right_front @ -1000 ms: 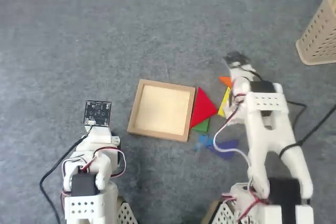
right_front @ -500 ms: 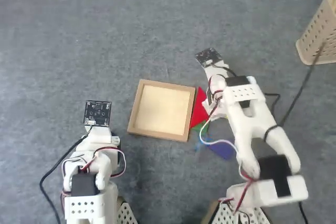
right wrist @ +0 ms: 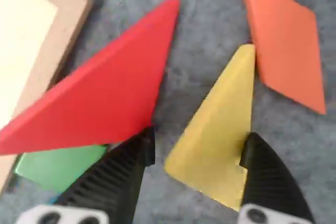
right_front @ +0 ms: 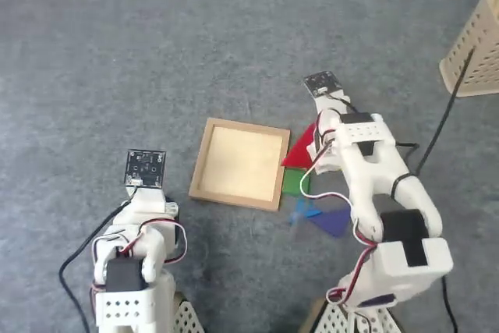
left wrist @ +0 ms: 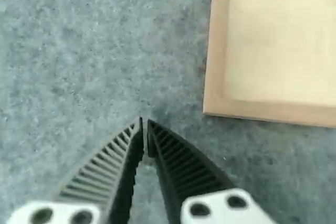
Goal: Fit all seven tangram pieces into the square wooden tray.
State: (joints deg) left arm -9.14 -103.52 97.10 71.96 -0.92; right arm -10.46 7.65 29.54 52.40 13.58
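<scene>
On fuzzy grey carpet, the right gripper spreads astride a yellow triangle, left gripper pressed together.

No text, label, number or sign can be read in any view. The dark camera board on the left arm's wrist and the matching camera board on the right arm's wrist carry pale specks, which are too small to resolve as characters.
</scene>
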